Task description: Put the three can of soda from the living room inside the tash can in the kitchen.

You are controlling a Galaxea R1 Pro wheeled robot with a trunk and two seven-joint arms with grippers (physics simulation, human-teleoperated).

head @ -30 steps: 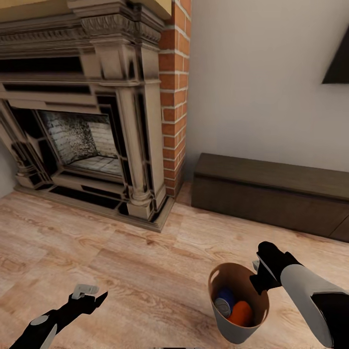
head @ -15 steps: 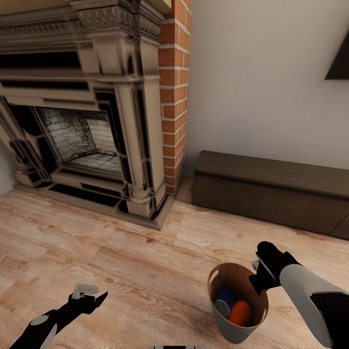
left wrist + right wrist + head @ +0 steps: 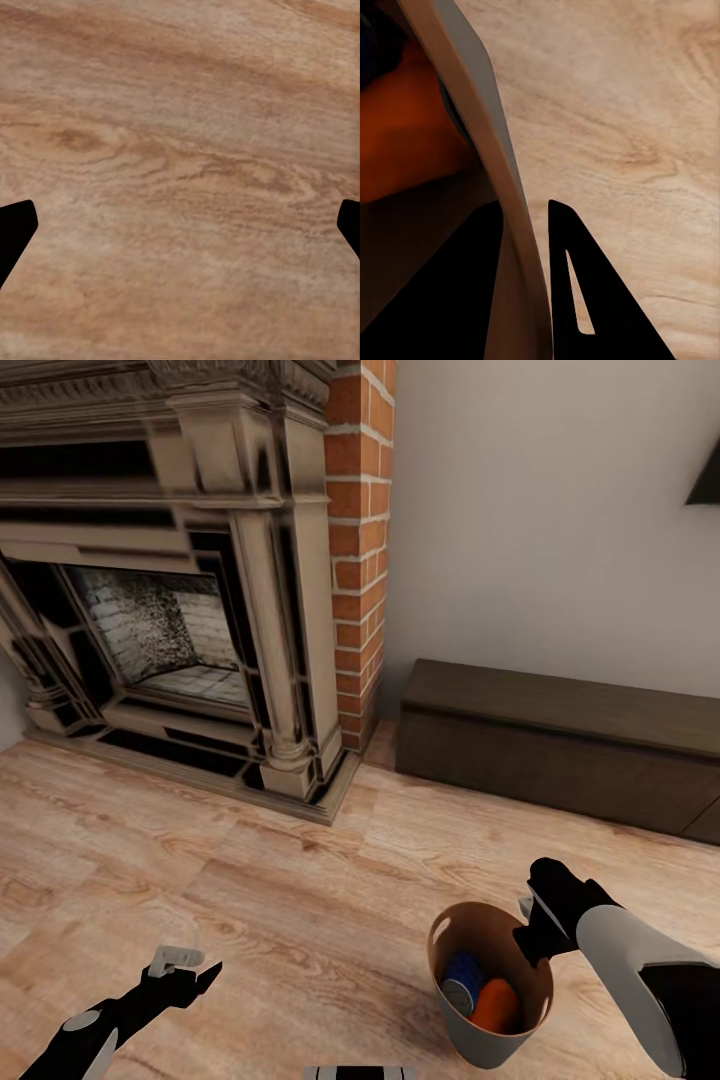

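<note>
Right fingers [image 3: 528, 938] pinch the tash can [image 3: 480, 1030] rim, cans inside; left fingers [image 3: 185, 965] spread empty; carry level, steadily.

Matt grey metal tash can [image 3: 487, 1040], grained wood floor [image 3: 300, 900], rough brick column [image 3: 360, 550].

Ornate fireplace [image 3: 170, 610] at left, brick column [image 3: 362, 550] beside it; low dark cabinet [image 3: 560, 750] against white wall [image 3: 540, 510]; wood floor [image 3: 280, 900] below.
</note>
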